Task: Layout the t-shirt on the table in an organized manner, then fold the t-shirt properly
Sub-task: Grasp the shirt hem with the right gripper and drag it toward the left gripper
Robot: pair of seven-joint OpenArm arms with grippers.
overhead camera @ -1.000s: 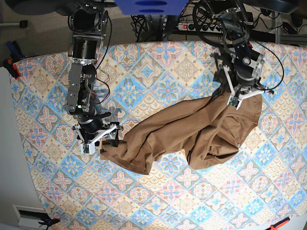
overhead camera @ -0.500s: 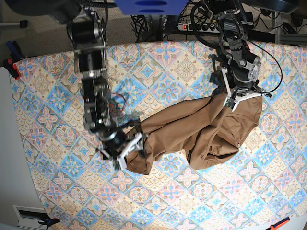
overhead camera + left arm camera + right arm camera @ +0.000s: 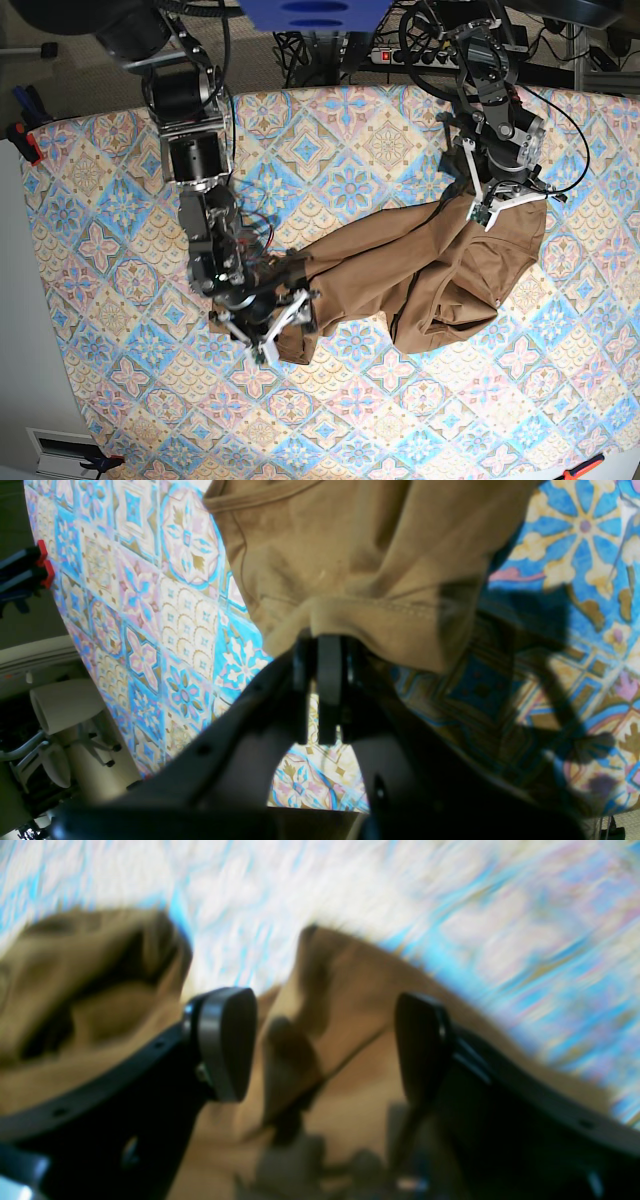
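The t-shirt (image 3: 420,265), soft, limp and light, lies bunched mid-table (image 3: 330,130). The left tool (image 3: 325,645) is clenched on a stitched hem; the right tool (image 3: 325,1040), released, straddles a fold. Seamed edges likely give the firmest hold.

Power strip (image 3: 405,56) (perhaps) on floor

Power strip (image 3: 400,56), cables on floor; red clamp (image 3: 27,141) at edge.

Base view is bright, even and sharp. Right wrist view is heavily motion-blurred. Left wrist view is crisp, with hard dark shadows on the table (image 3: 525,690).
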